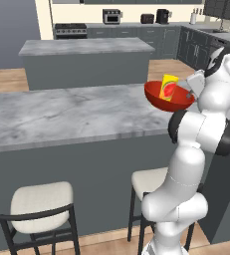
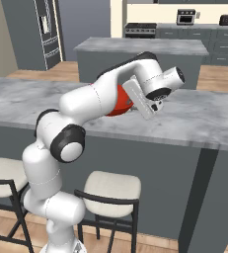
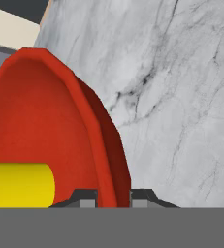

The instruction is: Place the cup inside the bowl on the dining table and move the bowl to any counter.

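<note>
Stools [image 1: 42,201] with cream cushions stand closest to us, tucked under the long marble desk [image 1: 61,117] at about 7 o'clock in the left base view. Above that desk, toward 2 o'clock, we see the red bowl [image 1: 167,97] lifted clear of the marble, with the yellow cup [image 1: 168,85] leaning inside it. In the hand view the gripper [image 3: 113,199] has its two fingertips [image 3: 88,198] nearly closed on the bowl's rim, one inside the wall and one outside, so we read it as pinching the bowl by its edge (a thin grip for a wide dish).

We judge the cup step done and the carry underway. The stool-less island [image 1: 86,47] sits beyond the desk at roughly 11 o'clock in the left base view, well apart from the bowl.

What worries us: the bowl hangs from one side of its rim, so it may pivot in the pinch if the arm swings fast. The cup is tilted rather than seated flat, and a tip of the bowl could roll it out. Lowering too early might also clip the desk's far edge.
</note>
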